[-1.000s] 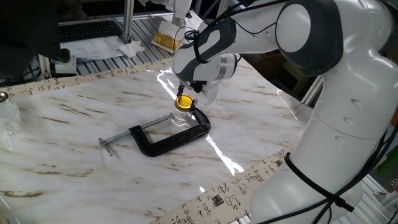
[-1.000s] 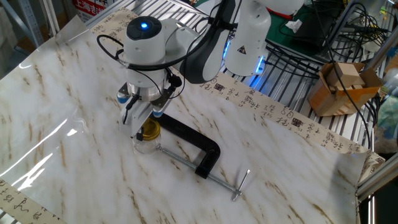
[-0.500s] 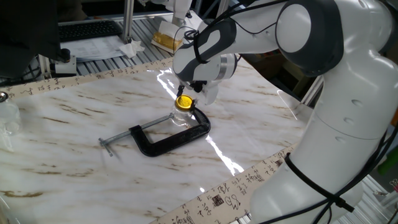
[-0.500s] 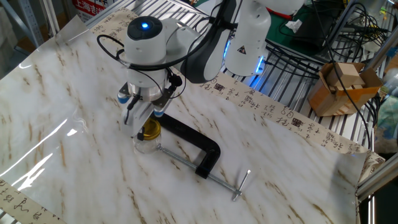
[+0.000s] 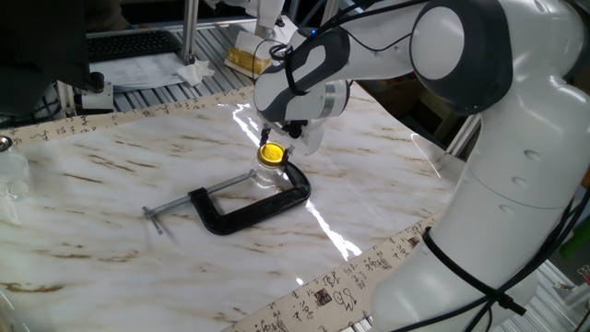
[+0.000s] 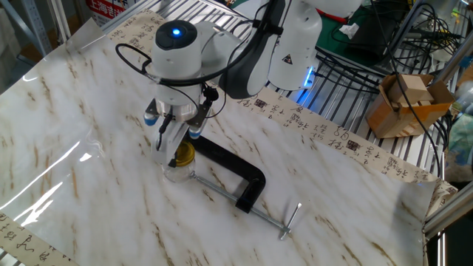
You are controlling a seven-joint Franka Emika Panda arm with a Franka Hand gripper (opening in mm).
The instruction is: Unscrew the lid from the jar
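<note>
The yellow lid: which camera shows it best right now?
One fixed view: the lid faces the camera, its top in plain sight below the claw. In the other fixed view the claw partly hides the lid.

Jar in clamp, centre of table (image 5: pixel 111 194).
Lid (image 5: pixel 271 151) on jar (image 5: pixel 268 170); jar within C-clamp (image 5: pixel 249 205) mouth; clamp screw handle (image 5: pixel 151 219) extends frame-left; claw (image 5: pixel 279 136) directly above lid.

The table (image 5: pixel 111 194) has a white marble-pattern cover with brown veins, and a paper strip with printed characters (image 6: pixel 325 131) runs along its edge. Light reflects brightly on it. At the right of the other fixed view, a cardboard box (image 6: pixel 405 103) stands among black cables (image 6: pixel 384 33).
</note>
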